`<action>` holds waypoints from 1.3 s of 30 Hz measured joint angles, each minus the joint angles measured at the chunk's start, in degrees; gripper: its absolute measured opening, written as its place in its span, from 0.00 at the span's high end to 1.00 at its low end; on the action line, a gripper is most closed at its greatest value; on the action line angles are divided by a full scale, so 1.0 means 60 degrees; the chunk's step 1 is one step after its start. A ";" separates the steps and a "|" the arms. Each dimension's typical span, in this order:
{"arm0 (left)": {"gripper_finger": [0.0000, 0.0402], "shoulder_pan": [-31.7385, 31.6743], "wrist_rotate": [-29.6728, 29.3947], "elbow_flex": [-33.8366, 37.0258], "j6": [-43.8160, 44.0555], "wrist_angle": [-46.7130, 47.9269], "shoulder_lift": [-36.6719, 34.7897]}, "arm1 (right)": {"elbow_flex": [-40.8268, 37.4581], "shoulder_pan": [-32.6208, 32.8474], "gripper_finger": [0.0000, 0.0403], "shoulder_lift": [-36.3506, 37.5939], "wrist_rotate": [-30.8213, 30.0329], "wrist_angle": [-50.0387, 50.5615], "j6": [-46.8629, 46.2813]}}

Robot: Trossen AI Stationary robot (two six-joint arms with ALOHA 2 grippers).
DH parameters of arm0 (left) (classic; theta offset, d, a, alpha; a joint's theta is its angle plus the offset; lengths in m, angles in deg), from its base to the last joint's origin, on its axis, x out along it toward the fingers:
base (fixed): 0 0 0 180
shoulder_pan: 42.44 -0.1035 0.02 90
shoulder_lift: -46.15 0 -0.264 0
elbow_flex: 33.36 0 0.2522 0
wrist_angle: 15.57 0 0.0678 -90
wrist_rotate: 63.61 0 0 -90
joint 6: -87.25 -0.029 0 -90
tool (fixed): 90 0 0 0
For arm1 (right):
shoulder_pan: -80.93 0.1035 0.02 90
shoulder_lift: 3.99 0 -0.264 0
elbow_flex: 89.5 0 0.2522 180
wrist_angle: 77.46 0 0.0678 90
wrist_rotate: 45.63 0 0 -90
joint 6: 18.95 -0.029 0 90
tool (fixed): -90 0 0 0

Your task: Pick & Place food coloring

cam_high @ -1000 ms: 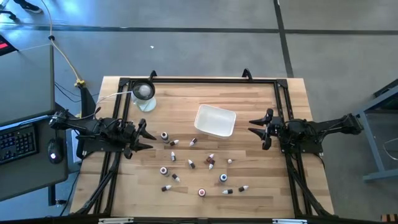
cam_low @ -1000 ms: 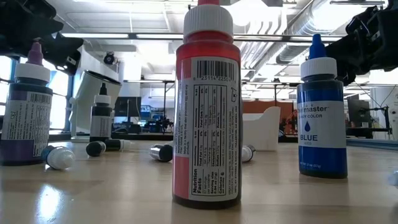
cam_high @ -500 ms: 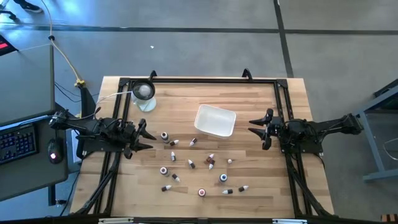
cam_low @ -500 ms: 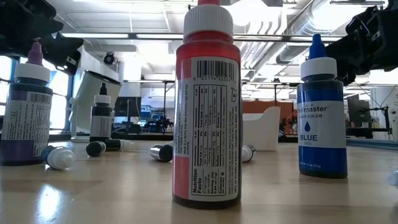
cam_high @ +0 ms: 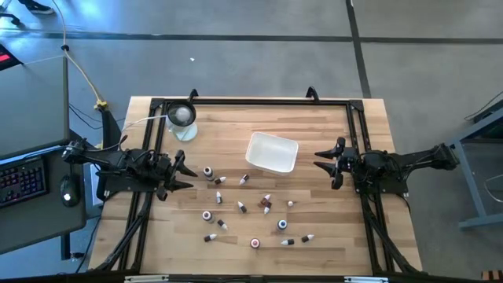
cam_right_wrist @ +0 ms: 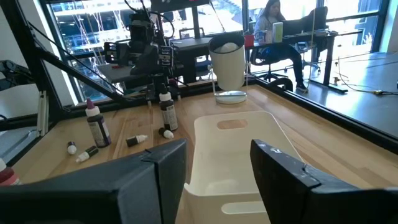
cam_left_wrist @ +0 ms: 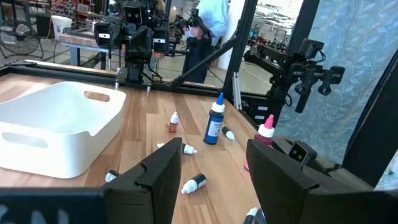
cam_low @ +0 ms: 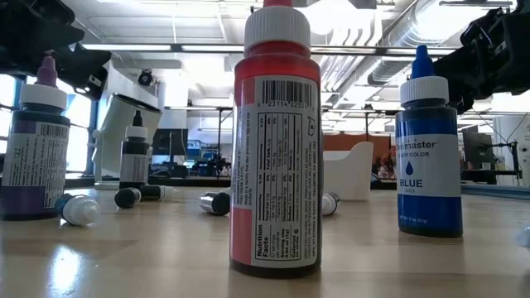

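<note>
Several small food coloring bottles (cam_high: 241, 207) are scattered on the wooden table's near half, some standing on their bases, some lying on their sides. In the low view a red bottle (cam_low: 277, 141), a blue one (cam_low: 428, 153) and a dark one (cam_low: 35, 145) stand upright. My left gripper (cam_high: 182, 174) hovers open at the table's left, just left of the nearest bottle (cam_high: 208, 171). My right gripper (cam_high: 322, 159) hovers open at the right, beside the white tray (cam_high: 273, 152). In the wrist views both grippers (cam_left_wrist: 214, 168) (cam_right_wrist: 217, 171) are apart and hold nothing.
The white rounded-square tray (cam_right_wrist: 242, 155) sits right of the table's middle. A white lamp with a black-rimmed round head stands near the far left corner. Black frame rails (cam_high: 251, 101) run along the table's far, left and right sides. A person (cam_right_wrist: 272, 15) sits beyond the table.
</note>
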 joint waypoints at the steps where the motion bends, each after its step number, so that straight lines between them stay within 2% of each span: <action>1: 0.55 0.0002 0.0000 -0.0001 -0.0001 -0.0003 0.0001 | -0.0003 0.0000 0.58 -0.0002 -0.0001 0.0000 0.0000; 13: 0.55 0.0004 -0.0037 -0.0001 -0.0001 -0.0007 0.0003 | 0.0000 -0.0002 0.58 0.0000 -0.0002 0.0000 0.0000; 18: 0.55 0.0000 -0.0639 -0.0003 0.0003 0.0043 0.0002 | -0.0001 -0.0001 0.58 -0.0003 0.0001 0.0000 0.0000; 24: 0.55 0.0000 -0.0892 -0.0003 0.0007 -0.0013 0.0003 | -0.0001 0.0000 0.58 -0.0001 -0.0001 0.0000 0.0000; 31: 0.55 0.0000 -0.1249 -0.0004 0.1213 0.0004 0.0011 | -0.0001 0.0000 0.58 -0.0003 -0.0003 0.0000 0.0000; 34: 0.55 0.0003 -0.1157 -0.0018 0.1508 0.0136 0.0106 | -0.0001 -0.0001 0.58 -0.0002 -0.0001 0.0000 0.0000; 36: 0.55 0.0000 -0.0718 -0.0018 0.1504 0.0112 0.0216 | 0.0000 0.0000 0.58 0.0000 -0.0003 -0.0002 0.0000; 39: 0.55 0.0007 -0.0406 0.0019 0.1268 -0.0476 0.0390 | 0.0000 -0.0006 0.58 -0.0003 -0.0112 -0.0120 0.0067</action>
